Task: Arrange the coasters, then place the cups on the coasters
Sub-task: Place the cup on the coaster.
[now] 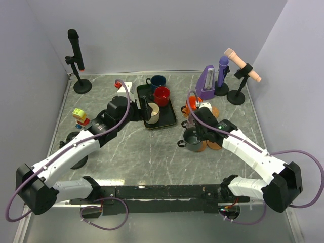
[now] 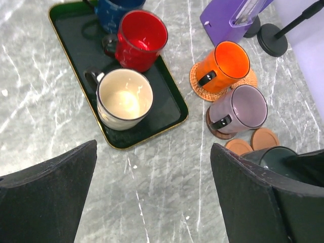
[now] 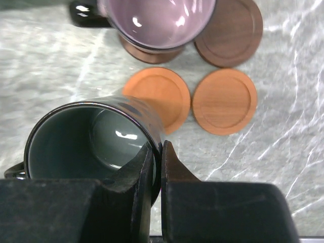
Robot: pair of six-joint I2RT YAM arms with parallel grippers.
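Note:
My right gripper [image 3: 158, 152] is shut on the rim of the dark grey-green cup [image 3: 86, 136], one finger inside and one outside. The cup overlaps the edge of a tan coaster [image 3: 167, 96], with another tan coaster [image 3: 224, 101] beside it. Behind them the mauve cup [image 3: 162, 20] stands on a dark brown coaster [image 3: 152, 54], next to a bare dark brown coaster [image 3: 230, 33]. The orange cup [image 2: 225, 66] sits on a woven coaster [image 2: 198, 86]. My left gripper [image 2: 154, 147] is open and holds nothing, well away from the cream cup [image 2: 124, 98]. The red cup [image 2: 142, 38] and navy cup [image 2: 116, 10] share its black tray [image 2: 169, 98].
A purple wedge-shaped object [image 1: 206, 83] and a purple microphone [image 1: 223, 71] stand behind the coasters. A peach microphone on a stand [image 1: 243, 71] is at the back right, a black one [image 1: 77, 61] at the back left. A small colourful toy [image 1: 79, 117] sits at the left.

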